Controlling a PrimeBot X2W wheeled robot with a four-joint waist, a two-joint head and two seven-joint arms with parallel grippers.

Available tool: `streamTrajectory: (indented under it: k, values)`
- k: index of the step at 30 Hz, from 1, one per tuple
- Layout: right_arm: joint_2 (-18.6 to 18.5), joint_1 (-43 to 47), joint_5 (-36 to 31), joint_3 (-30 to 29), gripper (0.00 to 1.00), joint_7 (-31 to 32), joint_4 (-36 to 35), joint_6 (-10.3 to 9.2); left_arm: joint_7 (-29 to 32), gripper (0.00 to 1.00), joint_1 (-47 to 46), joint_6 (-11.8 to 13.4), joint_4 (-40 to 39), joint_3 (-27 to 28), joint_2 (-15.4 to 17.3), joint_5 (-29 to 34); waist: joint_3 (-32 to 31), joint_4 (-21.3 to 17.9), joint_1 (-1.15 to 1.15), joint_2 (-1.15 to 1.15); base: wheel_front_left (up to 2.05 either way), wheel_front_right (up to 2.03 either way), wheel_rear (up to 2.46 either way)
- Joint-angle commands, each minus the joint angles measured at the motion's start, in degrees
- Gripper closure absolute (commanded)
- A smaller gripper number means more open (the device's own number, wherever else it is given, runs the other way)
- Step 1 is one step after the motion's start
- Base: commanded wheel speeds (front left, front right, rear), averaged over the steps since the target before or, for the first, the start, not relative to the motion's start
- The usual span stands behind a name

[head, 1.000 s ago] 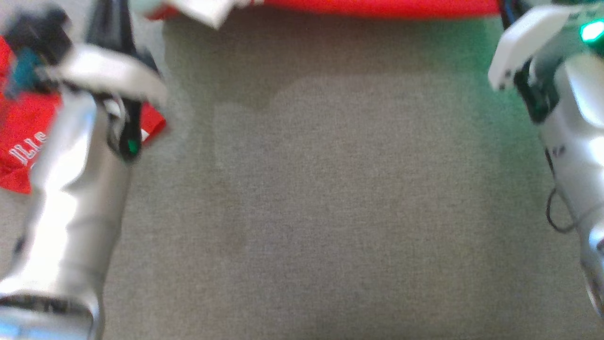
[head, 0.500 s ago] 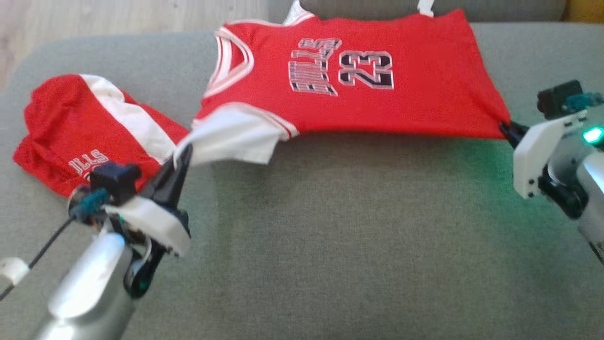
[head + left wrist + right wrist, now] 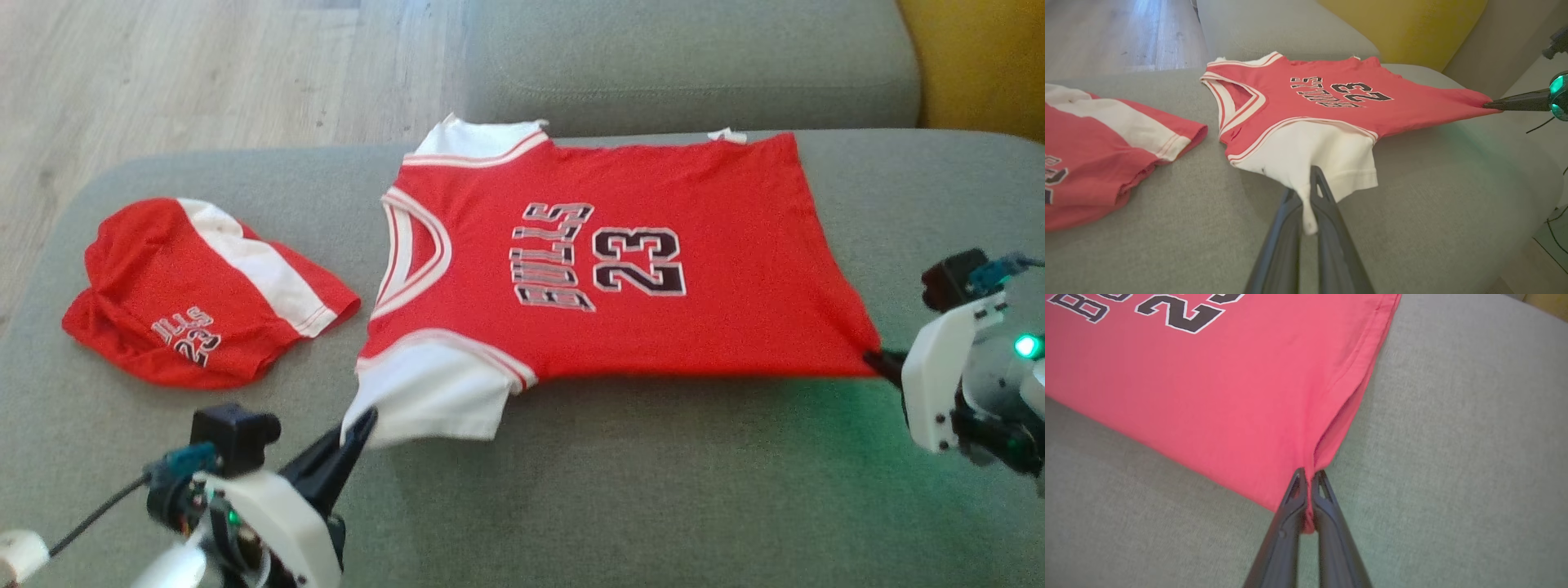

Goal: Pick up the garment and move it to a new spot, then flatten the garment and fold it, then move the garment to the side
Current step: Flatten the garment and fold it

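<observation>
The garment is a red jersey with white sleeves and "BULLS 23" in dark letters, spread across the grey sofa seat, collar to the left. My left gripper is shut on the tip of the near white sleeve, which lifts off the seat toward the fingers. At the right, my right gripper is shut on the jersey's near bottom corner, pulling the hem into a point. The near edge of the jersey is stretched taut between both grippers and raised slightly above the cushion.
Red shorts with a white stripe lie crumpled at the seat's left end. The sofa back rises behind the jersey, with wooden floor at the far left and a yellow cushion at the far right.
The head camera has tilted up, from the bare seat to the whole jersey. Both grippers keep their hold, and the jersey has settled flatter along the seat.
</observation>
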Motion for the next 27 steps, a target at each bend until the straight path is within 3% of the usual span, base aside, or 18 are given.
streamTrajectory:
  k: [1,6,10,27]
  values:
    - [-2.9,1.0,1.7,0.3,1.00,1.4,-2.1,0.39,1.4,1.00,-1.2,1.0,-3.9,2.6,2.9,-1.1,-0.8,-0.6,0.01,0.00,0.00,0.00,0.00]
    - [-5.0,1.2,3.7,0.6,1.00,3.0,-5.5,0.39,3.1,1.00,0.6,3.8,-9.4,3.8,5.1,-1.4,-0.1,-1.3,0.01,0.00,0.00,0.00,0.00]
    - [-4.8,0.1,3.1,0.4,1.00,3.0,-5.9,0.39,3.5,1.00,-1.1,4.3,-10.0,4.2,5.2,-0.8,1.5,-1.7,0.01,0.00,0.00,0.00,0.00]
    - [0.7,-10.3,-0.9,-1.5,1.00,5.4,0.3,0.39,6.8,1.00,-21.8,-1.1,3.3,2.1,4.9,4.2,11.9,-2.6,0.01,0.00,0.00,0.00,0.00]
